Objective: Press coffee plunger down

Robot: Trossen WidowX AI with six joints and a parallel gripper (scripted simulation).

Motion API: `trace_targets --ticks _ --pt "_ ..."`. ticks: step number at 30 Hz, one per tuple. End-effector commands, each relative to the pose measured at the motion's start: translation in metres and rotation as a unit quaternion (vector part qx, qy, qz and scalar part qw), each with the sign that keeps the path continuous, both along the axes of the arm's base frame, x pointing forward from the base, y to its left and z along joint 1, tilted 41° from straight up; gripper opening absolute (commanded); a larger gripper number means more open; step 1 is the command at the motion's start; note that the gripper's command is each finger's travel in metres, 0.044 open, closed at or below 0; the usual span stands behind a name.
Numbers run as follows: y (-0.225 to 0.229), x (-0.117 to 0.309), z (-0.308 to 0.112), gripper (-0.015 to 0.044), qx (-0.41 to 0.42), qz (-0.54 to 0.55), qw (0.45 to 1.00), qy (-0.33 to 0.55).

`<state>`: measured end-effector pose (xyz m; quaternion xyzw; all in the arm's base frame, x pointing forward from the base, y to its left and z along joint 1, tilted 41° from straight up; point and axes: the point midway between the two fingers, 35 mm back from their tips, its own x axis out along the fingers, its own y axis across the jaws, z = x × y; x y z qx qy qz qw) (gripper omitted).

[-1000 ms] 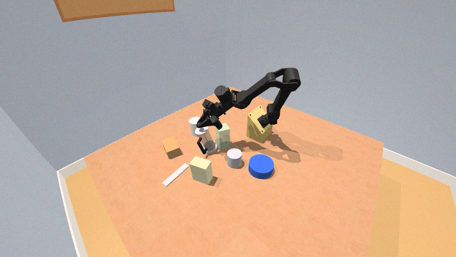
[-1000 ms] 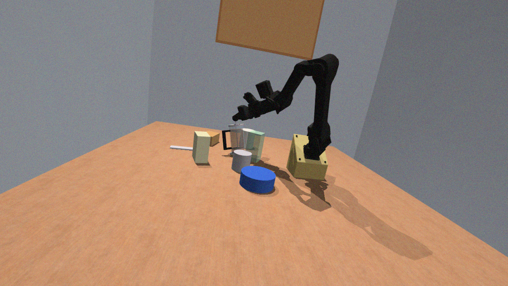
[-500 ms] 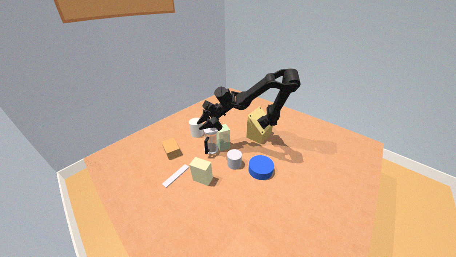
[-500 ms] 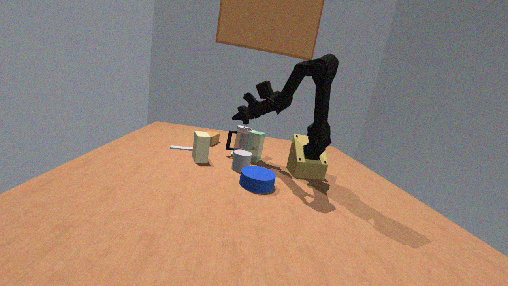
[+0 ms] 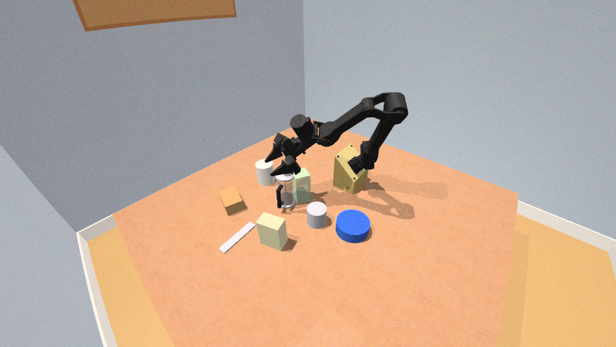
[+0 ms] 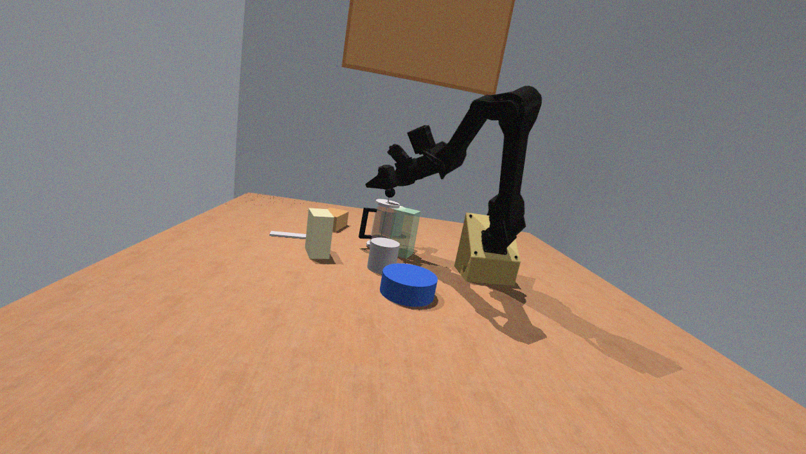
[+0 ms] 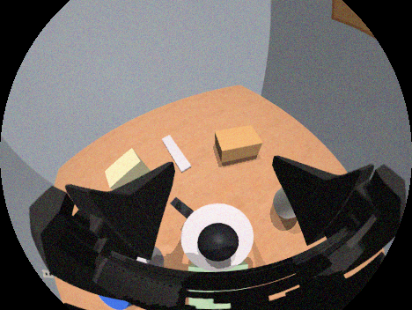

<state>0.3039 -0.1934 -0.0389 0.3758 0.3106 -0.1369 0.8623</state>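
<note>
Black and spread wide, my fingers (image 5: 288, 166) (image 6: 382, 179) grip nothing. Between them in my wrist view, the round, glossy black knob (image 6: 389, 192) (image 7: 217, 241) sits over a white lid (image 5: 284, 177) (image 6: 385, 202) (image 7: 193, 229); a short bit of thin rod shows beneath it. The coffee press (image 5: 289, 189) (image 6: 383, 224) stands upright on the worktop (image 5: 327, 275) (image 6: 315, 349) (image 7: 207, 106), clear-walled, with a pale foot ring and a squared black handle (image 5: 279, 196) (image 6: 364, 222) (image 7: 181, 207). Through the wall I see the rod and a greyish disc low inside; whether the plunger is fully down, I cannot tell.

Close by the press is a pale green block (image 5: 302, 185) (image 6: 411, 231) (image 7: 207, 303). Farther off lie an orange block (image 5: 232, 200) (image 6: 339, 218) (image 7: 238, 144), a white strip (image 5: 237, 237) (image 6: 287, 234) (image 7: 176, 153) and, upright, a pale yellow block (image 5: 271, 231) (image 6: 319, 233) (image 7: 125, 169).
</note>
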Motion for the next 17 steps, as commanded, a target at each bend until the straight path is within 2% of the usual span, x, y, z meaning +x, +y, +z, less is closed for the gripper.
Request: trace_targets --ticks 1,8,17 --pt "-0.010 -0.007 0.018 0.0440 -0.003 0.001 1.000 -0.001" --pt "-0.021 -0.045 0.075 0.0440 0.009 0.005 1.000 0.008" --pt "-0.021 -0.047 0.075 0.0440 0.009 0.005 1.000 0.008"
